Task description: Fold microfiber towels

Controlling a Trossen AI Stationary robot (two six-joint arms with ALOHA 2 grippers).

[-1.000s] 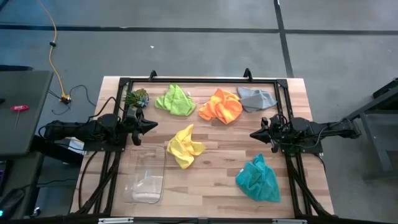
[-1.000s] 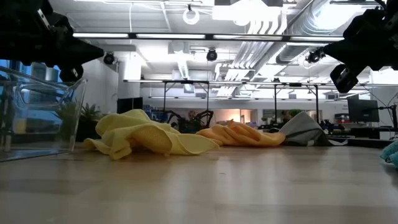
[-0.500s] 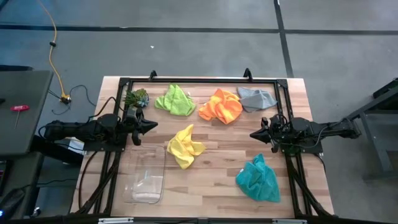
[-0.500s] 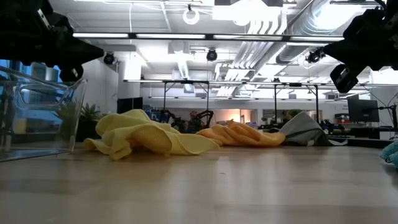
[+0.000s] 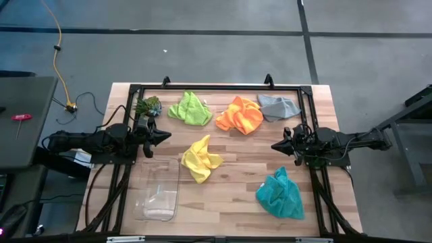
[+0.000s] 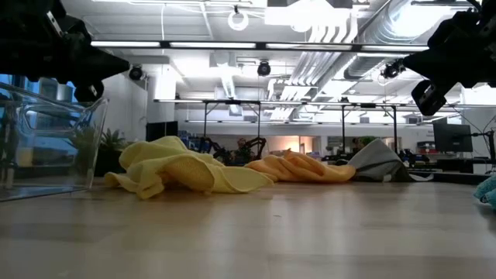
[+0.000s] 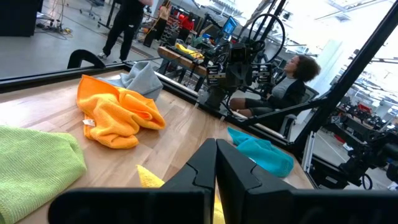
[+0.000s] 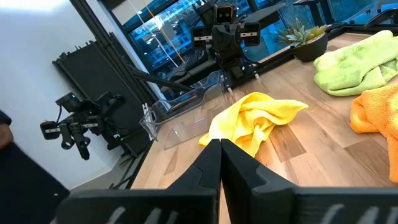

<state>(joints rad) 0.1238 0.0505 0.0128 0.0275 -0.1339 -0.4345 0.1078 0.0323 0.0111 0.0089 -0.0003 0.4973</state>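
five crumpled microfiber towels [image 5: 201, 158] lie unfolded mid-frame; left gripper [image 5: 165, 136] and right gripper [image 5: 276, 145] clenched, empty.

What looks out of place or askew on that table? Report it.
All five towels lie crumpled, none folded: lime green, orange and grey along the far edge, yellow mid-table, teal near the front. The clear bin holds nothing. No spill or damage shows. Both grippers, left and right, hang shut, holding nothing.
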